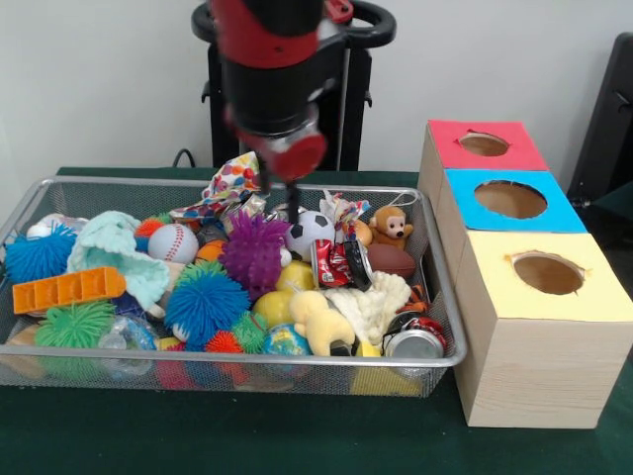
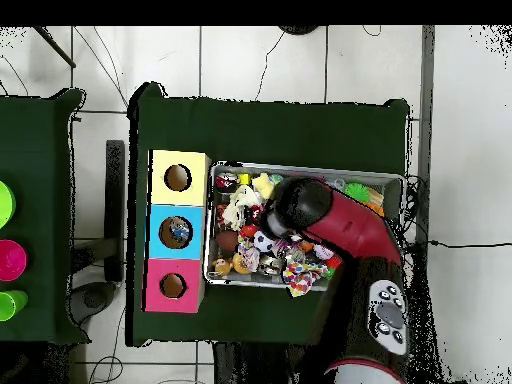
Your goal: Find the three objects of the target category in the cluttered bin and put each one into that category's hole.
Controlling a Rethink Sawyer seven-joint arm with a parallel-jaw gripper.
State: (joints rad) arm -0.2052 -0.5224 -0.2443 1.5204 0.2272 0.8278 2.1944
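Observation:
A wire bin [image 1: 442,327] is heaped with toys. My gripper [image 1: 280,201] hangs open over its back middle, nothing between its fingers, just above a purple spiky ball [image 1: 254,249] and a small soccer ball [image 1: 310,233]. Nearby lie a baseball [image 1: 173,242], a brown football [image 1: 391,260], a monkey plush [image 1: 391,226], a crushed red can [image 1: 336,264] and a silver can [image 1: 415,341]. To the right stand three boxes with holes: red [image 1: 484,144], blue [image 1: 510,199], yellow [image 1: 547,273]. In the overhead view the arm [image 2: 330,215] covers the gripper, and something sits inside the blue box's hole [image 2: 179,231].
Also in the bin are a blue spiky ball [image 1: 205,302], a green spiky ball [image 1: 74,325], a teal knit cloth [image 1: 114,252], an orange block [image 1: 67,289], a yellow plush [image 1: 318,322] and a polka-dot cloth [image 1: 229,183]. Green cloth [image 1: 297,435] covers the table.

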